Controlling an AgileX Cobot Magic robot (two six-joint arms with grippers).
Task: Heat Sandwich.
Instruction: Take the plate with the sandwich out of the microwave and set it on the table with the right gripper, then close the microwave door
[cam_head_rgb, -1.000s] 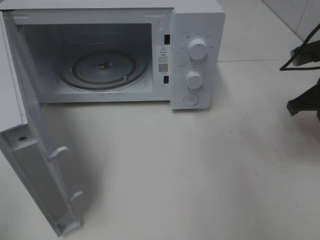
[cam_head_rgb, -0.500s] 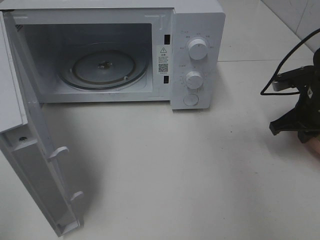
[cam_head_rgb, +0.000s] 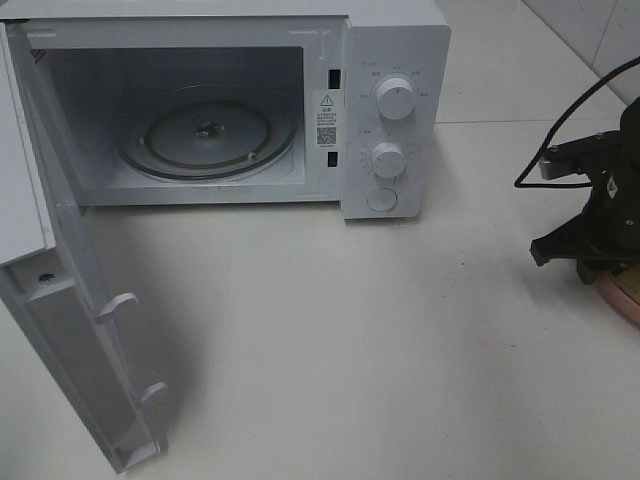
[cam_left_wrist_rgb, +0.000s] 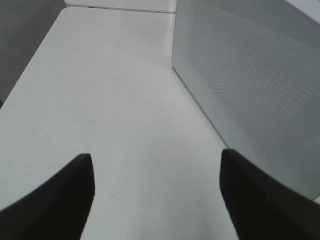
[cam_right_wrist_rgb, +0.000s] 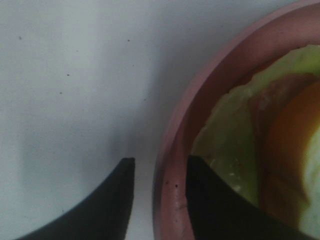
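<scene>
The sandwich (cam_right_wrist_rgb: 250, 145), showing green lettuce and an orange-red filling, lies on a round pink plate (cam_right_wrist_rgb: 172, 165) in the right wrist view. My right gripper (cam_right_wrist_rgb: 160, 165) is open and straddles the plate's rim, one finger outside on the table and one inside beside the lettuce. In the high view the right gripper (cam_head_rgb: 588, 262) hangs at the far right edge over the plate (cam_head_rgb: 622, 292); the sandwich is partly visible there. My left gripper (cam_left_wrist_rgb: 156, 160) is open and empty, close beside the microwave door's outer face (cam_left_wrist_rgb: 250, 85).
The white microwave (cam_head_rgb: 395, 60) stands at the back with its door (cam_head_rgb: 60, 330) swung wide open to the left. Its glass turntable (cam_head_rgb: 208, 135) is bare. White tabletop (cam_head_rgb: 350, 330) stretches between the oven and the plate. A black cable (cam_head_rgb: 560, 130) loops above the right arm.
The right arm has come in from the right edge, moving left and down over the plate. The plate's rim now shows. The left gripper has not moved.
</scene>
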